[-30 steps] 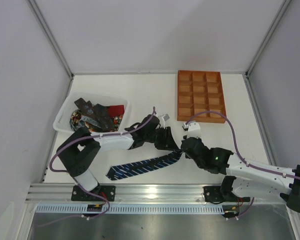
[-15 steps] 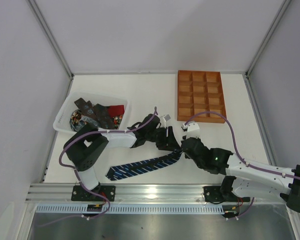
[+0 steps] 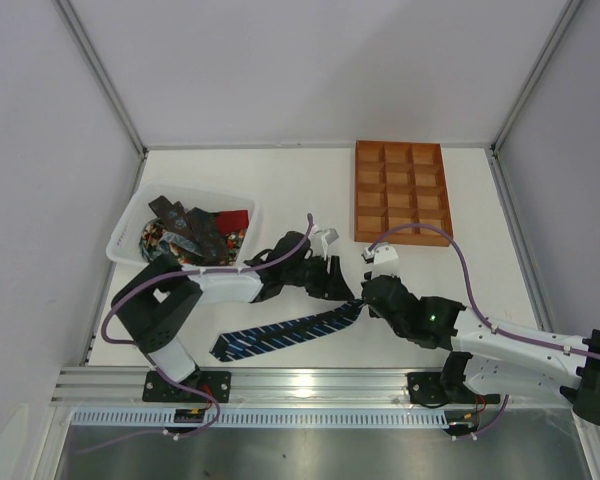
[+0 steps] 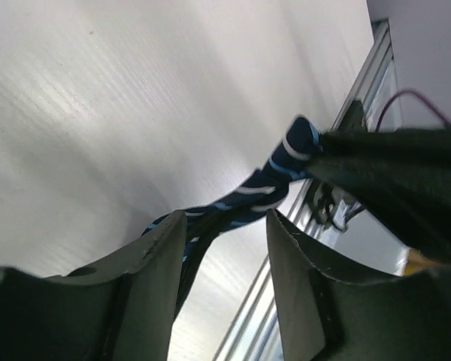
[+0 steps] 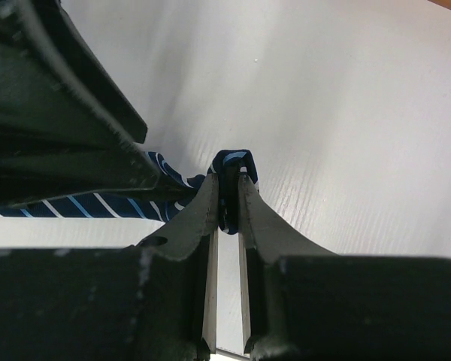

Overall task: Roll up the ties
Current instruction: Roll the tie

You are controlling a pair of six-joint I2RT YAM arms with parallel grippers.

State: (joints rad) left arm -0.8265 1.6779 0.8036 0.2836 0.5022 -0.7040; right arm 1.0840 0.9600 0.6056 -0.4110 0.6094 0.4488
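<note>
A navy tie with light-blue stripes (image 3: pixel 280 335) lies slanted across the table's near middle. Its narrow end is folded into a small loop (image 5: pixel 233 159), and my right gripper (image 5: pixel 229 188) is shut on that loop. The same grip shows in the top view as my right gripper (image 3: pixel 364 298). My left gripper (image 3: pixel 342 290) hovers just left of it, open. In the left wrist view the tie (image 4: pixel 259 192) runs past the tips of my left gripper (image 4: pixel 225 229) without being pinched. More ties (image 3: pixel 195 232) lie heaped in the basket.
A white plastic basket (image 3: pixel 128 222) stands at the left. An orange-brown compartment tray (image 3: pixel 401 190) sits at the back right. White walls close in the table on three sides, and a metal rail (image 3: pixel 300 382) runs along the near edge.
My left gripper has opened wider and shifted slightly to the left. My right gripper has kept its grip on the tie's folded end, and the tie has hardly moved.
</note>
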